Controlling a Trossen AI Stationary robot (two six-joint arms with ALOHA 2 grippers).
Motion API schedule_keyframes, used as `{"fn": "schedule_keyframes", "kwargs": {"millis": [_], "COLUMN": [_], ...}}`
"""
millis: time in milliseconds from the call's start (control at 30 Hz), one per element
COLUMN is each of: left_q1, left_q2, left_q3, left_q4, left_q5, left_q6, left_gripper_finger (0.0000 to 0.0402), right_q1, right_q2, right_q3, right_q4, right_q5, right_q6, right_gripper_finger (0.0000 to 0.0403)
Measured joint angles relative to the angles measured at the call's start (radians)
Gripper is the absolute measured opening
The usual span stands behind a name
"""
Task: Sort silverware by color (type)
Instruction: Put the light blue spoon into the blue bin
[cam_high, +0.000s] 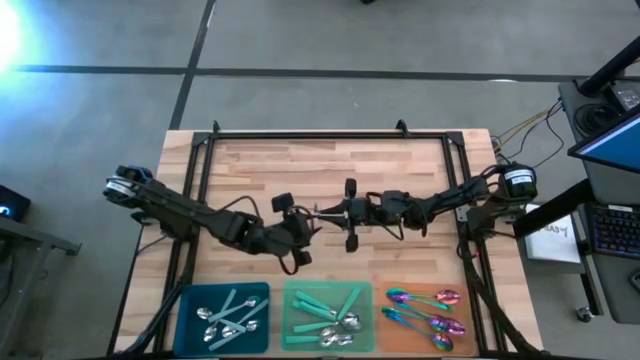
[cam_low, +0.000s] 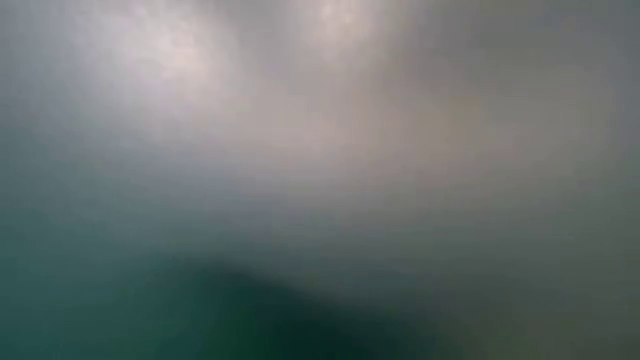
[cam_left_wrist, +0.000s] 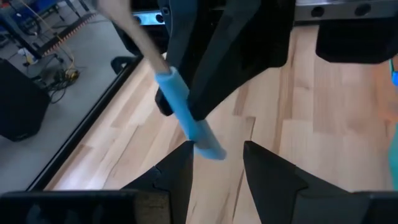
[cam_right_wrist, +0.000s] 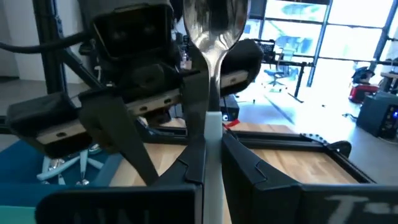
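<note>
At the table's middle my right gripper (cam_high: 345, 212) is shut on a spoon with a silver bowl (cam_right_wrist: 214, 25) and a pale blue handle (cam_left_wrist: 186, 115). My left gripper (cam_left_wrist: 217, 155) faces it from the left (cam_high: 310, 225) and is open. The handle's lower end (cam_left_wrist: 210, 149) hangs in the gap between its fingertips, close beside one finger (cam_left_wrist: 180, 171); whether they touch I cannot tell. Along the near edge, pale-blue-handled spoons (cam_high: 225, 315) lie in a blue tray (cam_high: 185, 300), teal-handled ones (cam_high: 325, 310) in a green tray (cam_high: 290, 300), and iridescent purple ones (cam_high: 430, 310) in an orange tray (cam_high: 385, 335). My right gripper pinches the spoon's pale blue handle (cam_right_wrist: 212, 121) between its two fingers, about halfway along it. The fingers come nearly level from the table's right side and lie across the spoon. The spoon stands roughly upright, bowl up and handle end down, lifted clear of the table.
A black frame (cam_high: 330, 135) borders the wooden tabletop (cam_high: 400, 160), which lies bare behind the arms. The three trays line the near edge below both grippers. The low view shows only a blur.
</note>
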Motion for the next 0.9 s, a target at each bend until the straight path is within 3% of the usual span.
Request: {"fn": "schedule_keyframes", "kwargs": {"millis": [400, 500, 633, 800, 900], "left_q1": [0.001, 0.001, 0.001, 0.001, 0.002], "left_q2": [0.000, 0.001, 0.001, 0.000, -0.012], "left_q3": [-0.017, -0.017, -0.017, -0.017, -0.017], "left_q4": [0.112, 0.112, 0.107, 0.094, 0.056], "left_q5": [0.003, 0.003, 0.009, 0.019, 0.047], "left_q6": [0.007, 0.007, -0.010, -0.031, -0.053], "left_gripper_finger": [0.0123, 0.0103, 0.0034, 0.0033, 0.0033], "right_q1": [0.031, 0.032, 0.031, 0.034, 0.032], "right_q2": [-0.001, -0.001, -0.001, -0.001, -0.014], "right_q3": [0.014, 0.014, 0.014, 0.014, 0.014], "right_q4": [0.000, 0.000, -0.004, -0.012, -0.057], "right_q5": [-0.008, -0.009, -0.008, -0.006, 0.001], "right_q6": [-0.045, -0.047, -0.058, -0.028, 0.041], "right_gripper_finger": [0.0018, 0.0018, 0.0018, 0.0022, 0.0046]}}
